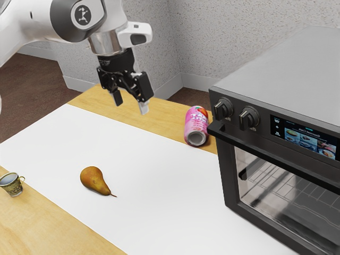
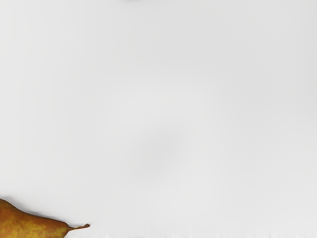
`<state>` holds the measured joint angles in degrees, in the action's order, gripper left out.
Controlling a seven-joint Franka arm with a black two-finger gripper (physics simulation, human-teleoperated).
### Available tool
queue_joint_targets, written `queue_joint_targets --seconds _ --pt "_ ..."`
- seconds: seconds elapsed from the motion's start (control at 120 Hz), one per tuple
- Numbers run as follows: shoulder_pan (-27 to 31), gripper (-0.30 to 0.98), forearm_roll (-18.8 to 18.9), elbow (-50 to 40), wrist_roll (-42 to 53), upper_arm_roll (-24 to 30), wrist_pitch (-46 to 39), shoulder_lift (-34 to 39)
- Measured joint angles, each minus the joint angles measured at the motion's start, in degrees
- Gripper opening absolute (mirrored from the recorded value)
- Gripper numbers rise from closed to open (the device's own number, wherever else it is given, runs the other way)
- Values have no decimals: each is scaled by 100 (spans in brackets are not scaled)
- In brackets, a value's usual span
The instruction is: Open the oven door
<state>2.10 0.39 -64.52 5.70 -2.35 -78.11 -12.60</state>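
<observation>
Desk: wooden surface, partly covered by a white sheet.

Oven: positioned on the desk at the exterior view's right. Its front carries two knobs and a lit screen above the door.

Arm: enters from the exterior view's upper left; the hand points downward.

Door: located at the oven's front, in the shut position. A rack is visible through the glass.

Handle: dark horizontal bar along the door's upper edge.

Pincer: raised above the sheet, well apart from the handle. The two fingers are set wide, with nothing between them.

Can: pink, on its side on the bare wood at the far side, near the oven, one end facing near.

Pear: lies on the sheet, left of the oven; stem directed toward the near right. The wrist view includes its stem end.

Cup: patterned, upright on the bare wood at the near left.
</observation>
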Motion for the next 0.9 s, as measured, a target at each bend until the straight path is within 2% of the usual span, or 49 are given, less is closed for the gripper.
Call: queue_joint_targets --seconds 0.125,0.15,0.183,0.25,0.342,0.408,0.5,0.658,0.9 --pt "73 69 -68 42 58 -17 38 42" --pt "82 69 -88 283 86 -15 66 254" --pt "148 69 -213 651 304 167 81 1001" --pt "655 69 -380 679 827 1274 139 1840" --pt "-192 68 -132 560 1536 3102 247 2051" --pt "-339 68 -10 -284 2135 3759 80 2512" --pt "-340 68 -149 -1300 3063 3958 -426 2998" --pt "-314 68 -407 -1915 4426 4009 -1345 2962" --pt "-294 69 -555 -2776 5929 3915 -2522 2959"
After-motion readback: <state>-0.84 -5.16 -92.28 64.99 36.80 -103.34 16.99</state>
